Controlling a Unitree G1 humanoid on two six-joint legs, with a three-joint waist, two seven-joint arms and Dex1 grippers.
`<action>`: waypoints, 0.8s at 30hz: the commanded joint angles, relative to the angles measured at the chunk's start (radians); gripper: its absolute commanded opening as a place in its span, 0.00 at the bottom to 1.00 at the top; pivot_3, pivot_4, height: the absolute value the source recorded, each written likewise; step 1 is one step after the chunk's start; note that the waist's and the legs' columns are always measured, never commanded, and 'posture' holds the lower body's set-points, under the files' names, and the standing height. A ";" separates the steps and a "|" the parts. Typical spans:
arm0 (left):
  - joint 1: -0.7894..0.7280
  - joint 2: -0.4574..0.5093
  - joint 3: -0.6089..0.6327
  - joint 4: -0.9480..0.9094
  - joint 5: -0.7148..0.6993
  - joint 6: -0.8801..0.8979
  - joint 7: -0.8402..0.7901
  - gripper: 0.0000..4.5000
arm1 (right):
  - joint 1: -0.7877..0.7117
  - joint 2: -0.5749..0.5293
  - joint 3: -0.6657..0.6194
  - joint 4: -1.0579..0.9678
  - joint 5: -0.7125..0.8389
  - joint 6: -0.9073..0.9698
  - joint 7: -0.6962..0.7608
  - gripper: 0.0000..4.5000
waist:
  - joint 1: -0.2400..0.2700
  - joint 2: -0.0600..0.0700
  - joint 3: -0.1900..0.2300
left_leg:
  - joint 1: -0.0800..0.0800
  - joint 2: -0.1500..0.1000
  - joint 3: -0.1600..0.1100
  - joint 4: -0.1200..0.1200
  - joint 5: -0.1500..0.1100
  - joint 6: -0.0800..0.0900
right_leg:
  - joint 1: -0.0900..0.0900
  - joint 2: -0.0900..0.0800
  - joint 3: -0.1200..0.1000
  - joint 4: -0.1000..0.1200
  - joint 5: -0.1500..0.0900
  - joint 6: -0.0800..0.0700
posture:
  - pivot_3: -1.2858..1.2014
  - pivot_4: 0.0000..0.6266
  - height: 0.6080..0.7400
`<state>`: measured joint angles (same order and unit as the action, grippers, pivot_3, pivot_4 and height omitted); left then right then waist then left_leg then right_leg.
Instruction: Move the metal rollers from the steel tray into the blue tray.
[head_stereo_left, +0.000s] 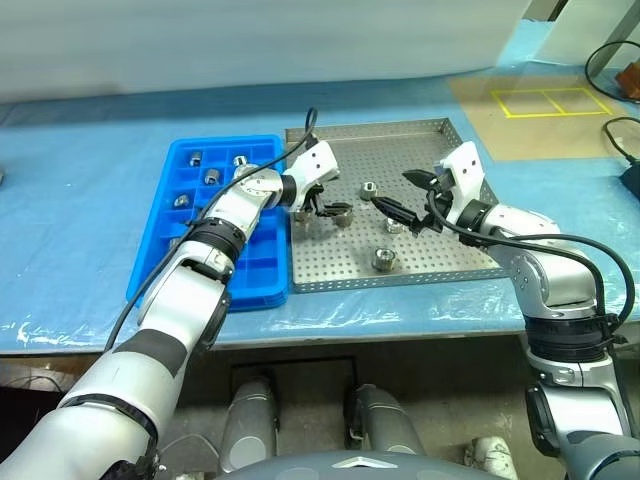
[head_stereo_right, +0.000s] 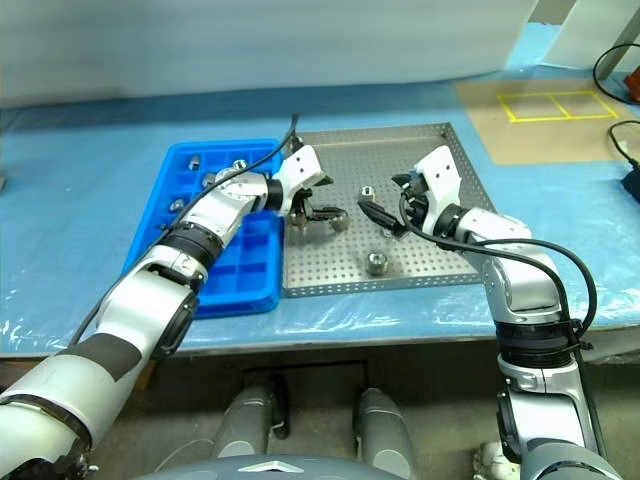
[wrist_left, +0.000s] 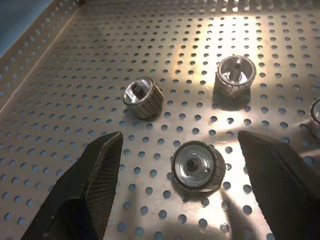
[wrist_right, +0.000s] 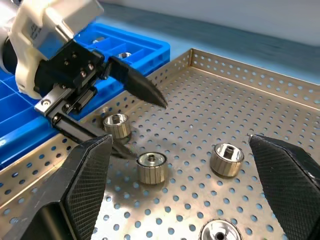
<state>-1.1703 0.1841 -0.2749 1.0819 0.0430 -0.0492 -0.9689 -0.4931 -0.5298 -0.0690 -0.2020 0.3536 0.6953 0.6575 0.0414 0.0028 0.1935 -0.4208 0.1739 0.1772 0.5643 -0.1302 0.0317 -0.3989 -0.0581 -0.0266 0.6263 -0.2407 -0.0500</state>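
Judging by the head views, the job is roughly half done: at least five rollers (head_stereo_left: 211, 176) sit in blue tray (head_stereo_left: 160, 262) cells, and about four lie loose on the steel tray (head_stereo_left: 440, 250). Both the left gripper (head_stereo_left: 322, 207) and right gripper (head_stereo_left: 404, 195) are spread wide and empty. Up close, the left wrist view shows a roller (wrist_left: 197, 165) lying between its fingers (wrist_left: 90, 190).

Steel tray (head_stereo_left: 440, 262) lower right: bare floor, open passage.
Tray centre: metal rollers (head_stereo_left: 383, 259) scattered, left gripper (head_stereo_left: 322, 207) and right gripper (head_stereo_left: 404, 200) crowd it.
Blue tray (head_stereo_left: 262, 272) lower cells: free.
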 joint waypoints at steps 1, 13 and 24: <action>-0.055 -0.008 -0.013 0.052 0.040 -0.043 -0.064 0.86 | 0.001 -0.010 -0.033 -0.057 0.015 0.000 -0.025 1.00 | 0.000 0.000 0.000 | 0.000 0.000 0.000 0.000 0.000 0.000 | 0.000 0.000 0.000 0.000 0.000 0.000 | 0.40 0.24 1.00; -0.117 -0.079 0.006 0.194 0.138 -0.032 0.001 0.86 | 0.028 -0.003 -0.009 -0.055 0.002 -0.019 -0.065 1.00 | 0.000 0.000 0.000 | 0.001 -0.001 0.000 0.003 -0.001 0.003 | 0.004 -0.002 0.000 -0.001 0.000 0.000 | 0.39 0.24 1.00; -0.108 -0.123 -0.010 0.232 0.219 -0.007 0.117 0.86 | 0.057 0.000 -0.002 -0.069 -0.006 -0.024 -0.097 1.00 | -0.003 0.000 0.000 | 0.001 0.000 0.000 0.004 -0.002 0.003 | 0.004 -0.002 -0.001 -0.001 0.000 0.000 | 0.38 0.24 1.00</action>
<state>-1.2545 0.0622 -0.2851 1.3119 0.2474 -0.0659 -0.8691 -0.4365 -0.5275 -0.0641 -0.2155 0.3497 0.6919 0.5653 0.0383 0.0028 0.1935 -0.4196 0.1735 0.1771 0.5680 -0.1319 0.0351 -0.3948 -0.0597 -0.0272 0.6256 -0.2406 -0.0501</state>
